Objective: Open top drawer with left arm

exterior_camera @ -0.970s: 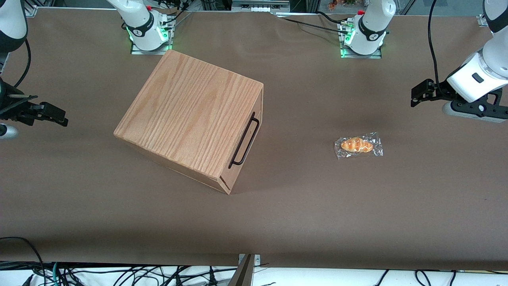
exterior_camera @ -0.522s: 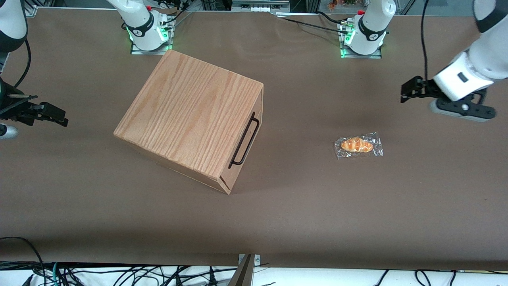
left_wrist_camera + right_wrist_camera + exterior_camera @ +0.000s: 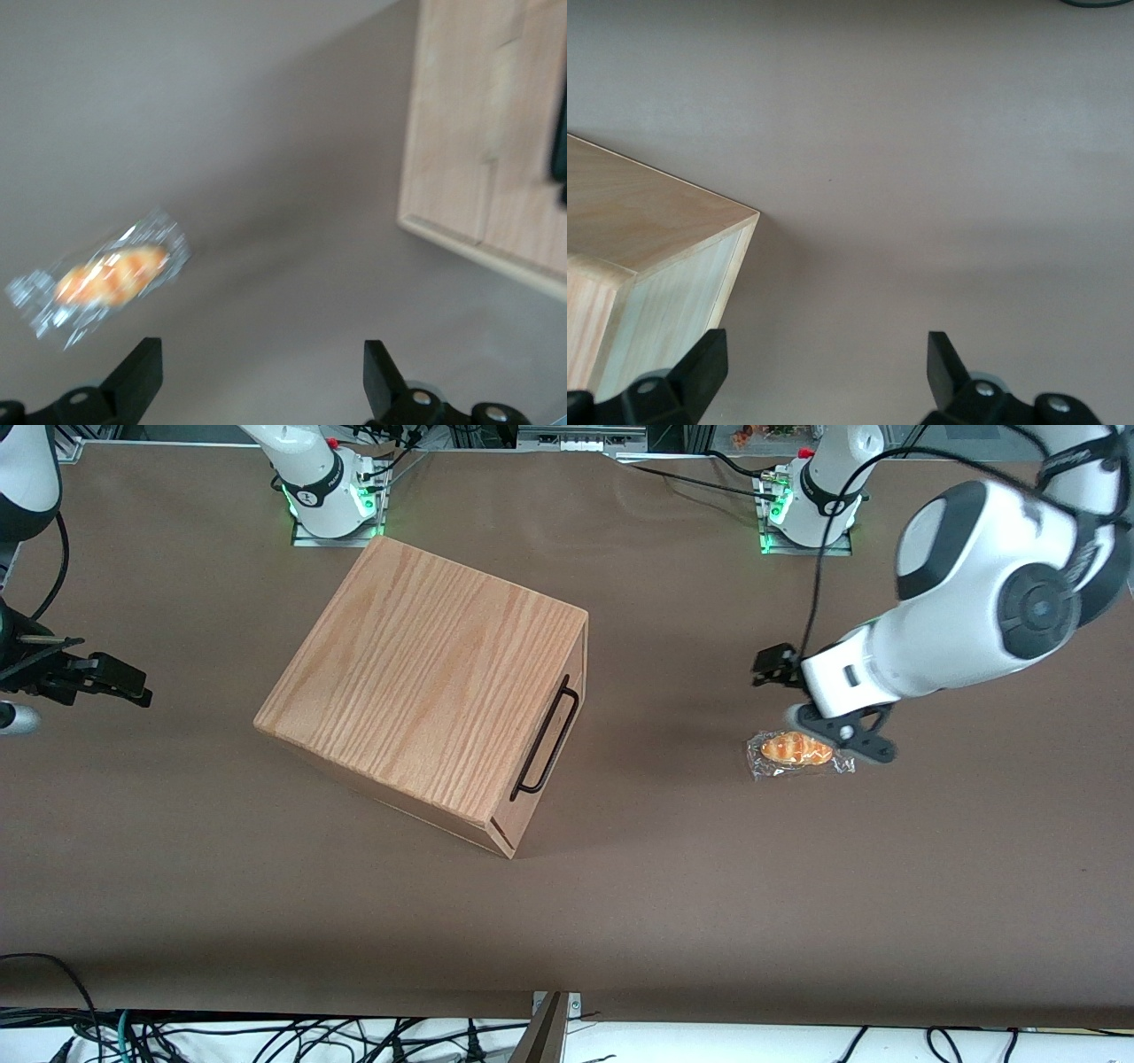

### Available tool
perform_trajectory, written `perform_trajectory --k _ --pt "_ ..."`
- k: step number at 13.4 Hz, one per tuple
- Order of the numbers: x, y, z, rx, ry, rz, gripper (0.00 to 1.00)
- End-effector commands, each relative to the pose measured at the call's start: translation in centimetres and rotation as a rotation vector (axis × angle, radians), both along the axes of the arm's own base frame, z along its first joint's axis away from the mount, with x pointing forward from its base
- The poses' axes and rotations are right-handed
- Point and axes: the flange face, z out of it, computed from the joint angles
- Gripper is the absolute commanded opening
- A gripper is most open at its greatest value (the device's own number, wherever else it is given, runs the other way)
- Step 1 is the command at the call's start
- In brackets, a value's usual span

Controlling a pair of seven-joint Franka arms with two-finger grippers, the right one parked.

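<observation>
Above the wrapped croissant [image 3: 799, 749], at the cabinet's [image 3: 425, 682] three o'clock, the left arm's gripper [image 3: 772, 667] hangs spread; wrist view alone shows its fingers [image 3: 142, 372] apart, top drawer's handle [image 3: 546, 735] cut off.

Matt brown covering, cloth- or paper-like, over the table [image 3: 673, 886]. Pale oak-grain wood on the cabinet [image 3: 425, 682], smooth, satin at most; same wood on the drawer [image 3: 567, 726] front, with thin black wire handle [image 3: 546, 737], apparently metal. Glossy, crinkled clear plastic round the bread [image 3: 797, 749]. Smooth white plastic shell, slightly shiny, on the arm [image 3: 974, 620]; matt black gripper [image 3: 262, 376], fingers apart, above the table near the bread.
</observation>
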Motion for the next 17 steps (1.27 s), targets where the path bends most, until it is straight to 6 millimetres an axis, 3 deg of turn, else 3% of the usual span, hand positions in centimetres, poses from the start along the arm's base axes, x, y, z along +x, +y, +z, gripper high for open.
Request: perform_trajectory --k 1,5,9,13,17 --pt "1.3 -4.9 0.3 -0.128 -0.043 0.006 1.0" --pt "0.9 -13.1 -1.2 -0.27 -0.152 0.015 1.0" --pt "0.7 -17.2 -4.8 -0.298 -0.198 0.018 1.0" --pt "0.2 -20.2 -7.4 -0.305 -0.248 0.012 1.0" --pt "0.6 -20.7 -9.8 -0.298 -0.256 0.017 1.0"
